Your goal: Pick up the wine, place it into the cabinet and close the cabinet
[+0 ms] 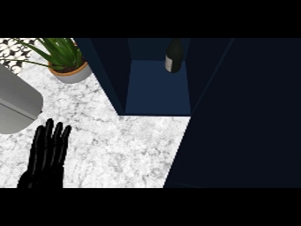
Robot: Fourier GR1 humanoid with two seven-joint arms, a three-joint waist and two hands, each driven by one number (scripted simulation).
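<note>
One hand [48, 150] shows for you, the left, flat, open and empty on the tabletop [126, 145], while the upright wine [173, 56] already stands inside the cabinet [156, 86] toward one o'clock, door unclosed.

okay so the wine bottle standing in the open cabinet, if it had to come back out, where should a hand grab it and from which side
Grip the wine bottle round its wide lower body, probably from the cabinet's open front. It stands upright at the back right, close to the right wall, so a sideways approach looks blocked. Only the open left hand shows.
</note>
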